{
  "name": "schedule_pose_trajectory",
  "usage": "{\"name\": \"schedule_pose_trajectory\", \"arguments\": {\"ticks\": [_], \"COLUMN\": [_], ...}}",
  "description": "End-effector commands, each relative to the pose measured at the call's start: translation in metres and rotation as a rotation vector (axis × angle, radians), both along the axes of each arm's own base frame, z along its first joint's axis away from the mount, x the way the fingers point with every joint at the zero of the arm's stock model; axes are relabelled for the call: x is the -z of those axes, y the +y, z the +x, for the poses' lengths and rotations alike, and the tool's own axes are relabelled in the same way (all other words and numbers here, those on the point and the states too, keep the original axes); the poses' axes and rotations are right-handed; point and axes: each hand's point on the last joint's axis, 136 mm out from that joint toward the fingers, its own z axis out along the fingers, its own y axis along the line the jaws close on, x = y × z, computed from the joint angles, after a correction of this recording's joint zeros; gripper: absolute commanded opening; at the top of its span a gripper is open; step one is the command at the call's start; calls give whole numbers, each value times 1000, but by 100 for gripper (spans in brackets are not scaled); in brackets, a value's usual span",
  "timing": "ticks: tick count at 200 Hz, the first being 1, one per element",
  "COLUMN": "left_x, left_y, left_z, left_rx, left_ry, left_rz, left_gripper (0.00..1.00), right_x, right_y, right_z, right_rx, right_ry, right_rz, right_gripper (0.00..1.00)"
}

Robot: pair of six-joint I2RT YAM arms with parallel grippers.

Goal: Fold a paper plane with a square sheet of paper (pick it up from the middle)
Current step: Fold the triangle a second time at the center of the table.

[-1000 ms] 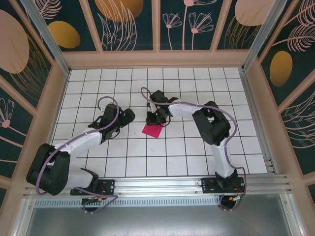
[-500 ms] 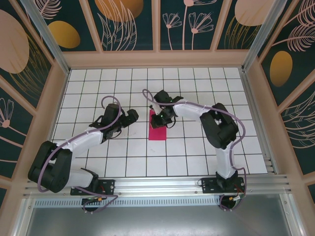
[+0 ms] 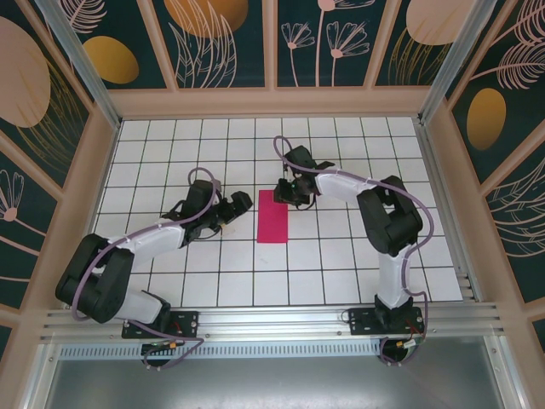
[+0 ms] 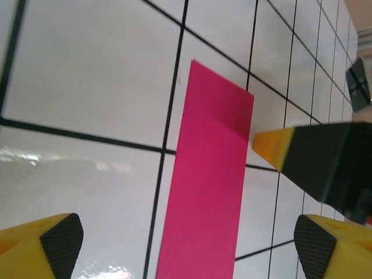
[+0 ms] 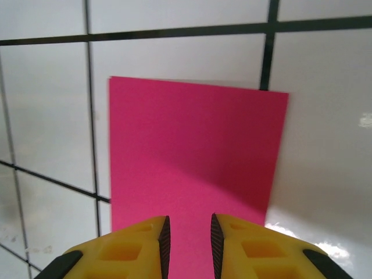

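The square sheet of paper (image 3: 273,216) lies flat on the white grid table as a narrow magenta-pink rectangle, about one square wide and two long. In the left wrist view the sheet of paper (image 4: 209,186) runs between my left gripper's wide-apart fingertips. My left gripper (image 3: 241,207) is open just left of the sheet. My right gripper (image 3: 288,192) hovers at the sheet's far right corner, jaws a small gap apart with nothing between them. Below the right gripper (image 5: 189,244) the paper (image 5: 192,145) rests flat. No paper plane is in view.
The right gripper's yellow-tipped finger (image 4: 279,148) reaches into the left wrist view, close to the paper's right edge. Wooden walls (image 3: 100,162) ring the table. An aluminium rail (image 3: 281,317) runs along the near edge.
The paper went from a small tilted shape under the right gripper to a flat long rectangle. The right gripper opened, let go and drew back right. The left gripper moved right toward the paper.
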Motion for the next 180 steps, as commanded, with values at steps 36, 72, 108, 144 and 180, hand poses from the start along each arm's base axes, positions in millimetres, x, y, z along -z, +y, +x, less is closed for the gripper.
{"name": "schedule_pose_trajectory", "arguments": {"ticks": [36, 72, 108, 144, 180], "left_x": [17, 19, 20, 22, 27], "left_y": [-35, -49, -57, -65, -71], "left_z": [-24, -35, -41, -46, -51], "left_rx": [51, 79, 89, 104, 125], "left_ry": [116, 153, 182, 201, 223], "left_rz": [-76, -112, -127, -140, -142], "left_gripper": [91, 90, 90, 90, 90], "right_x": [34, 46, 55, 59, 61], "right_y": [-11, -24, -32, -35, -37], "right_z": [-2, -8, -13, -14, -15], "right_rx": [45, 71, 94, 99, 100], "right_ry": [84, 127, 163, 174, 178], "right_rz": [-17, 6, 35, 39, 40], "right_gripper": [28, 28, 27, 27, 27]}}
